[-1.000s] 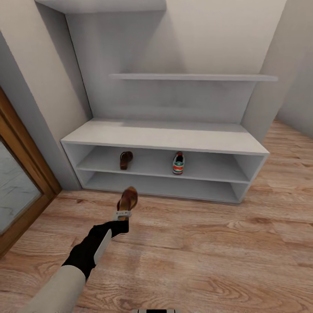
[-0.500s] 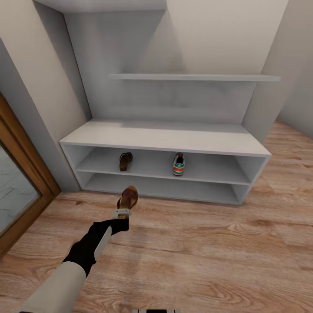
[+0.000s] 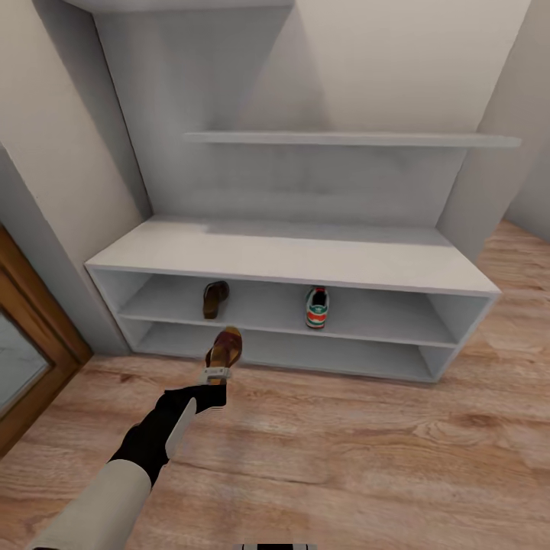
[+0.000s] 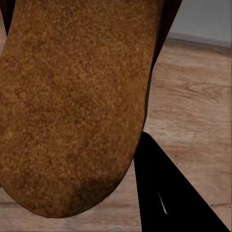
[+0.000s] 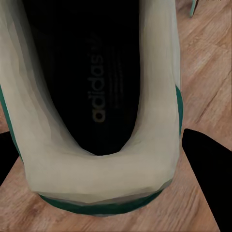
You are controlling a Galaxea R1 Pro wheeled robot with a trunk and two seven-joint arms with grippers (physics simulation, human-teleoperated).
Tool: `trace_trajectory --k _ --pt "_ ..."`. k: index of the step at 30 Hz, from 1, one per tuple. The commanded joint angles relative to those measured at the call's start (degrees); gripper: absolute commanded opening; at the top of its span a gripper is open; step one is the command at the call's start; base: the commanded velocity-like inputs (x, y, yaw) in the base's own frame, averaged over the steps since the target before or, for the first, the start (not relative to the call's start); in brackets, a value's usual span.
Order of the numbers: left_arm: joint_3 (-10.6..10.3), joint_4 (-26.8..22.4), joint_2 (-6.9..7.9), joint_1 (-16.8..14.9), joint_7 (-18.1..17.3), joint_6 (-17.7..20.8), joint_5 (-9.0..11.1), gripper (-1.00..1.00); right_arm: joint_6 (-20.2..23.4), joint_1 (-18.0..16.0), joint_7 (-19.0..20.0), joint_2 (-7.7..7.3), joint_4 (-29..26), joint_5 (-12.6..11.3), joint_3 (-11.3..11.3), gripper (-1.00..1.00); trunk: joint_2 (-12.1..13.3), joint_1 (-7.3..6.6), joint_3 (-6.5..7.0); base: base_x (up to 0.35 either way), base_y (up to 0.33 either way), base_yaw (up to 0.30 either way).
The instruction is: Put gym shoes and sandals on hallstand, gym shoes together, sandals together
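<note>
The hallstand (image 3: 290, 256) stands ahead against the wall. On its middle tier lie one brown sandal (image 3: 215, 299) toward the left and one gym shoe (image 3: 316, 307) near the centre, well apart. My left gripper (image 3: 216, 375) is shut on a second sandal (image 3: 224, 350), held above the corridor floor (image 3: 367, 458) just before the bench. The left wrist view has that sandal's sole (image 4: 72, 96) up close beside a black finger (image 4: 166, 193). In the right wrist view my right gripper (image 5: 108, 174) is shut on a second gym shoe (image 5: 96, 72), seen from above over the floor planks.
A wood-framed door (image 3: 30, 336) stands at the left next to the hallstand. A floating shelf (image 3: 344, 140) hangs above the bench top. The bottom tier (image 3: 305, 355) holds nothing. Bare floor stretches to the right.
The whole picture has shifted: the hallstand looms larger and the door slides off to the left, so the camera has come closer. My left arm keeps its pose with the sandal.
</note>
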Motion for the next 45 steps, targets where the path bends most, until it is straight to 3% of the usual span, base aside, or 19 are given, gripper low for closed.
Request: trace_trajectory --k 1,45 --pt "-0.03 -0.08 0.01 -0.02 -0.04 0.33 0.15 -1.00 0.28 -0.08 0.33 0.02 -0.07 0.15 -0.28 -1.00 -0.02 0.02 -0.05 0.345 -0.002 0.000" --pt "0.06 -0.08 0.01 -0.02 -0.04 0.33 0.15 -1.00 0.28 -0.08 0.24 0.11 -0.05 0.48 -0.19 -1.00 -0.02 0.02 -0.05 0.325 0.000 0.000"
